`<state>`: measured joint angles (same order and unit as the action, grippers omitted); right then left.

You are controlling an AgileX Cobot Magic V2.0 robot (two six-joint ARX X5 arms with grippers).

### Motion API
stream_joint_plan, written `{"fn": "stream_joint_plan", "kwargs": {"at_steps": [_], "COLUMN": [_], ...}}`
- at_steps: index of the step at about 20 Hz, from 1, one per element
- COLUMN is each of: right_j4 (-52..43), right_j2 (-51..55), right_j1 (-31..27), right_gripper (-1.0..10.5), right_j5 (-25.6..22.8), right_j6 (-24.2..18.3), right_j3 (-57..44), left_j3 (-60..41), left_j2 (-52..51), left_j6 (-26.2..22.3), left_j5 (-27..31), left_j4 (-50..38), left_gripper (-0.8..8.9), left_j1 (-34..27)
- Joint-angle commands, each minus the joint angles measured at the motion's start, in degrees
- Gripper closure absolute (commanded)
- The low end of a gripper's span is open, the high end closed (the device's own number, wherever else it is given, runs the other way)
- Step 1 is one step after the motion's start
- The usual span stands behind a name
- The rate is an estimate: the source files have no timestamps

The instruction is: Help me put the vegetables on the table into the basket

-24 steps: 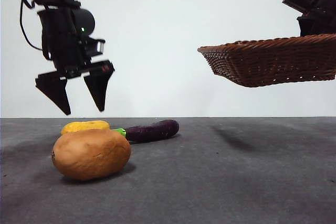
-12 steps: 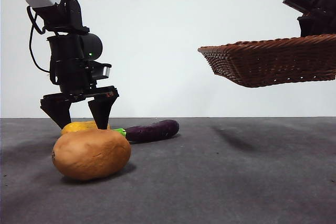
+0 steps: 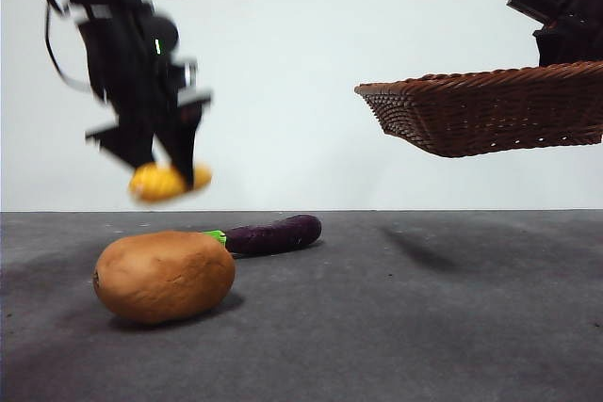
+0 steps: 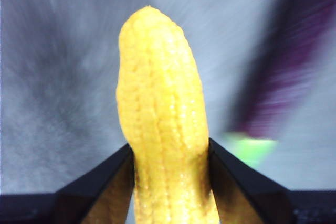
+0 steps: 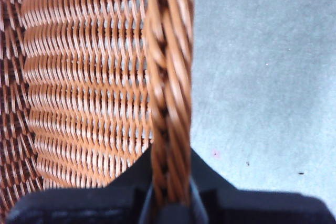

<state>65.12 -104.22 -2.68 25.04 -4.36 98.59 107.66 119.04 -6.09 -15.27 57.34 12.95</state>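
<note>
Basket [image 3: 490, 110] up in the air, well off the table [image 3: 396, 327], level or close to it, rim [image 5: 168, 93] pinched between the jaws of the right gripper [image 5: 169, 182]; nothing visible inside from the front, though the interior is hidden at this low angle.

On the table: potato [image 3: 164, 276] nearest the camera, lying on its side, long axis running across the front view. Behind it, eggplant [image 3: 273, 234], also lying flat, green stem toward the potato, purple body stretching away toward the basket side.

Corn [image 3: 168, 182] clear of the table, in the air above the potato and well apart from the basket, clamped in the left gripper [image 4: 168, 166]. Held near one end, jaws pressing on both flanks. Long axis in line with the jaws, free tip pointing away from the wrist; in the front view it looks roughly level, though blurred.

Step in hand, by judgement: first vegetable picked, carry toward the basket under way. Next move calls for bringing the corn across over the basket opening, clear of the near rim, then parting the jaws low enough to keep it from bouncing out. Potato and eggplant not yet taken.
</note>
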Motion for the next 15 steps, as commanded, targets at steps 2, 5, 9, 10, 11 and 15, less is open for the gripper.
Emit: {"fn": "stream_joint_plan", "kwargs": {"at_steps": [2,5,9,10,11,15], "right_j4": [0.74,2.89,2.27,2.21,2.14,1.77], "right_j2": [0.15,0.15,0.15,0.15,0.15,0.15], "right_j1": [1.68,5.33,11.56,13.11,14.56,18.95], "right_gripper": [9.6,9.6,9.6,9.6,9.6,9.6], "right_j5": [-0.15,-4.66,-5.14,-5.14,-5.16,-5.16], "right_j6": [-0.13,2.95,4.66,4.85,5.35,5.88], "right_j3": [-0.11,-0.17,-0.17,-0.17,-0.2,-0.2], "left_j3": [0.57,0.57,0.55,0.55,0.55,0.52], "left_j2": [-9.33,-14.93,-13.81,-12.94,-12.09,-8.31], "left_j6": [4.74,5.73,8.02,10.27,12.5,16.61], "left_j5": [-13.33,-15.67,-15.02,-14.53,-14.51,-14.12], "left_j4": [-1.09,-3.72,-6.03,-7.67,-8.87,-7.85], "left_gripper": [8.22,8.22,8.22,8.22,8.21,8.01], "left_j1": [1.95,8.15,15.23,16.0,16.04,16.02]}}
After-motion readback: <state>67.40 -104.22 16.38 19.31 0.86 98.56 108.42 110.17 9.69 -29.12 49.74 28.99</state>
